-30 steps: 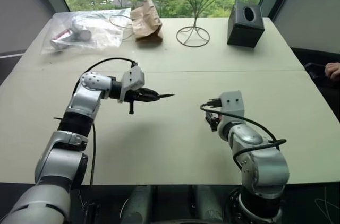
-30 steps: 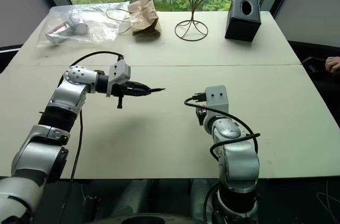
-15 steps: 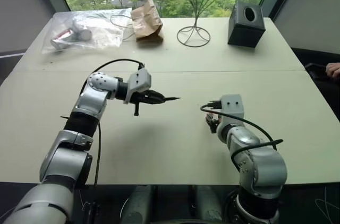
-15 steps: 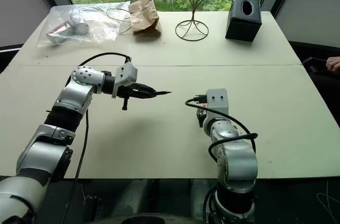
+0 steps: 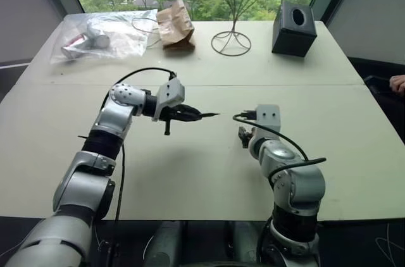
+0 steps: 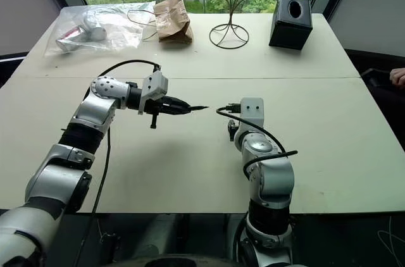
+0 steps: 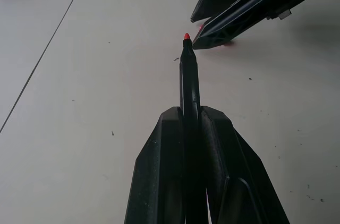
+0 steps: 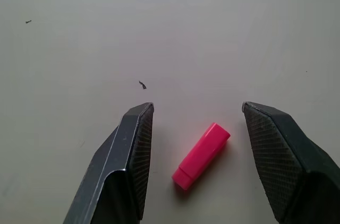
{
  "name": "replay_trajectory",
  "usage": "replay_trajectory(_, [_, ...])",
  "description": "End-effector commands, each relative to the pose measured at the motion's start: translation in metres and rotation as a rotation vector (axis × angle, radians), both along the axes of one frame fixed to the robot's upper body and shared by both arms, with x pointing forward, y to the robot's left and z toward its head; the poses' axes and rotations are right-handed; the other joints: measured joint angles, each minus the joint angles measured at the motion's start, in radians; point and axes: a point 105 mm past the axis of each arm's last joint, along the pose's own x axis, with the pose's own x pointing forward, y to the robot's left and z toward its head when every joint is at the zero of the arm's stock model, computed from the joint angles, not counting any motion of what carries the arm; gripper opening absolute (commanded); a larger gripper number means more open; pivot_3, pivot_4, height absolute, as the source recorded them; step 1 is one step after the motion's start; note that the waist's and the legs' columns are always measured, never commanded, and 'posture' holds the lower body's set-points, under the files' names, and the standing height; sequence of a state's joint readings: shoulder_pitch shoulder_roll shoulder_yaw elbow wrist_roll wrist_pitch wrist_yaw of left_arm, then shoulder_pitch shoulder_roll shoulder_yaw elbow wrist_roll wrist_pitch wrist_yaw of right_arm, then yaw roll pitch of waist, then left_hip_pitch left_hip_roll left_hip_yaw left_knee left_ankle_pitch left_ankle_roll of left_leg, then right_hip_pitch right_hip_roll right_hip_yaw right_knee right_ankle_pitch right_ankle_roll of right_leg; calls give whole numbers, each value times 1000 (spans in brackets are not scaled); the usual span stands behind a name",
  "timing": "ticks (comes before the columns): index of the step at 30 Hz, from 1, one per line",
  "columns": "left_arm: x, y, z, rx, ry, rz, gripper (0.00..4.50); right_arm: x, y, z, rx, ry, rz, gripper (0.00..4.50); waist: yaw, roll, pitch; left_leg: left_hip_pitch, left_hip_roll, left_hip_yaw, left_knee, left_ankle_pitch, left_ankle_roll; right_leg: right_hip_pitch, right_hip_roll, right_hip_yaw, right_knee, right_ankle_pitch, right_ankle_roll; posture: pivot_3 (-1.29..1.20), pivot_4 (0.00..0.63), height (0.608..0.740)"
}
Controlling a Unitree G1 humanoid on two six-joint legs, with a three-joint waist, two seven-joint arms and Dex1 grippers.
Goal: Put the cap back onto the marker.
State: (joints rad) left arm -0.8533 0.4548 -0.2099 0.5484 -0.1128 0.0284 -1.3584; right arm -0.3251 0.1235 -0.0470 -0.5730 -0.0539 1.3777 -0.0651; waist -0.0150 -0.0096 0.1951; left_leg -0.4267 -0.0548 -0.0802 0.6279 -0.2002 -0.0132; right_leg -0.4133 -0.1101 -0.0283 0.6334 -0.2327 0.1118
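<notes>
My left gripper (image 7: 192,123) moved rightward, clamped on the black marker (image 7: 189,78) (red tip bare), right gripper (image 8: 197,111) open, straddling the pink-red cap (image 8: 201,155) lying on the table (image 5: 190,172).

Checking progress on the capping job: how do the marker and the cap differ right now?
The marker is long, slim and black with a red tip; the cap is short, stubby and pink-red. The marker is clamped in the shut left gripper, above the table; the cap lies loose on the table between the open right gripper's fingers, ungripped. Both share the reddish colour.
</notes>
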Motion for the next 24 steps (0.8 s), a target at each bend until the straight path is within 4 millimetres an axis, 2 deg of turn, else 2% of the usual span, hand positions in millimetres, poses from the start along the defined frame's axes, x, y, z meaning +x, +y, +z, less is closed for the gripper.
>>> replay_trajectory(1, [-1,2,9,-41,-33,-1,0,-13,1,1,46,-4,-6,2718,0,0,0,0,0,0,0,0,0,0,0,0,0,0,0,0,150,740])
replay_trajectory(4, [-2,-1,9,-53,-31,-4,0,-18,2,-2,55,19,-3,2718,0,0,0,0,0,0,0,0,0,0,0,0,0,0,0,0,150,740])
replay_trajectory(10, [-1,-4,10,-65,-32,-4,0,-29,19,-12,120,93,71,2718,0,0,0,0,1,0,0,0,0,0,0,0,0,0,0,0,150,740])
replay_trajectory(18, [-1,-4,12,-83,-43,5,0,-23,22,-23,167,129,59,2718,0,0,0,0,1,0,0,0,0,0,0,0,0,0,0,0,150,740])
replay_trajectory(21, [0,-3,14,-91,-49,13,0,-22,21,-27,169,140,54,1419,-2,0,0,0,1,0,0,0,0,0,0,0,-1,0,0,0,150,740])
replay_trajectory(23, [0,-3,15,-95,-52,17,0,-22,20,-29,166,142,51,254,-3,0,0,0,1,0,0,0,0,0,0,0,-1,0,0,0,150,740])
replay_trajectory(24, [1,-2,15,-98,-54,19,0,-22,19,-30,162,144,48,15,-3,0,0,0,1,0,0,0,0,0,0,0,-1,0,0,0,150,740])
